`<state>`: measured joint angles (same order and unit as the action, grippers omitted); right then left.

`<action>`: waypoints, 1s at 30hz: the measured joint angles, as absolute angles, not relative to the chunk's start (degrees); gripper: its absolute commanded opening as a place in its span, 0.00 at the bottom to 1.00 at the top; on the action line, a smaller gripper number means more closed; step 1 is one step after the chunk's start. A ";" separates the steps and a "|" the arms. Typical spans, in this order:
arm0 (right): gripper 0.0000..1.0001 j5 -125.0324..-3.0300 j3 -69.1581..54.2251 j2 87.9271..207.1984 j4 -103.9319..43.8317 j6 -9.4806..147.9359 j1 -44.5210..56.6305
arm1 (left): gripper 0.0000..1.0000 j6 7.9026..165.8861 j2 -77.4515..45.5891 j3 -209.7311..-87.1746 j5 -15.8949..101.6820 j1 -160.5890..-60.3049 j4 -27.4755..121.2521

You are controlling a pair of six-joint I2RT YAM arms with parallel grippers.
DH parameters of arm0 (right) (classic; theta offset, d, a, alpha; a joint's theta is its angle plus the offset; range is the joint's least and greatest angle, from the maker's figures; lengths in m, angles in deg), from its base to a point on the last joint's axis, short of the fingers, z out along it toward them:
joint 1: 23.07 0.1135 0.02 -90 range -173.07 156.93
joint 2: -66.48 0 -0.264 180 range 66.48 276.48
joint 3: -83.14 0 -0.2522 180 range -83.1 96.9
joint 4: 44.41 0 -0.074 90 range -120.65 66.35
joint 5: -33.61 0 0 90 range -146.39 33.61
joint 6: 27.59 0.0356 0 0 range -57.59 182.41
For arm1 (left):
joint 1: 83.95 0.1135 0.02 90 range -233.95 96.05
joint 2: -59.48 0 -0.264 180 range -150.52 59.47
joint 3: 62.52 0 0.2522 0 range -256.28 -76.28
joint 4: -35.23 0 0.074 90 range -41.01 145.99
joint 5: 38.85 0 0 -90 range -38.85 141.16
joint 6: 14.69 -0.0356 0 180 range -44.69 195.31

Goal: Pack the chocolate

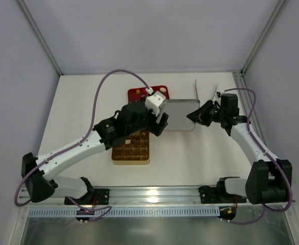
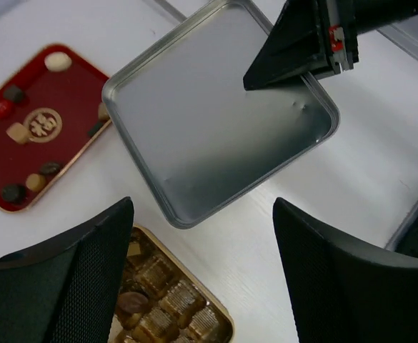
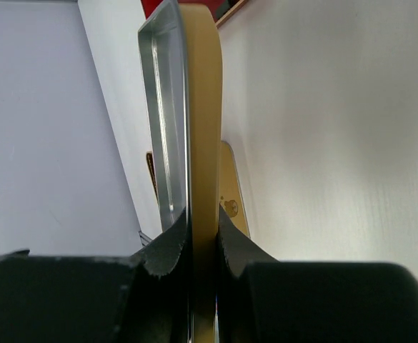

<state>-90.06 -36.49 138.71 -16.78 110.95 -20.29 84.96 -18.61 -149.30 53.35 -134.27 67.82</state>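
Left fingers [image 2: 73, 279]: wide apart, empty, above gold box [image 2: 219, 314] | right fingers [image 3: 158, 271]: pinching silver tin [image 2: 216, 128] rim | risk: thin pinch slips, tin knocks chocolates [image 2: 133, 301].

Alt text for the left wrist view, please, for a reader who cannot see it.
An empty shallow silver tin fills the middle of the view, its upper right edge pinched by the right gripper. To its left lies a red tray with scattered chocolate pieces; at the bottom, a gold compartment box shows between the wide-open fingers of the left gripper.
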 measured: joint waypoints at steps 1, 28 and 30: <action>0.04 -89.75 -35.31 138.71 -15.84 111.36 -20.07 | 0.79 83.17 -16.60 -147.18 56.26 -136.96 66.53; 0.04 -71.96 -7.29 142.62 11.31 119.69 -5.09 | 0.75 33.78 -19.09 -118.68 83.14 -154.69 9.27; 0.04 -71.68 -7.29 142.62 11.64 119.84 -4.85 | 0.73 31.61 -20.40 -118.68 83.51 -154.69 7.30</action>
<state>-71.68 -7.29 142.62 11.64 119.84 -4.85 31.61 -20.40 -118.68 83.51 -154.69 7.30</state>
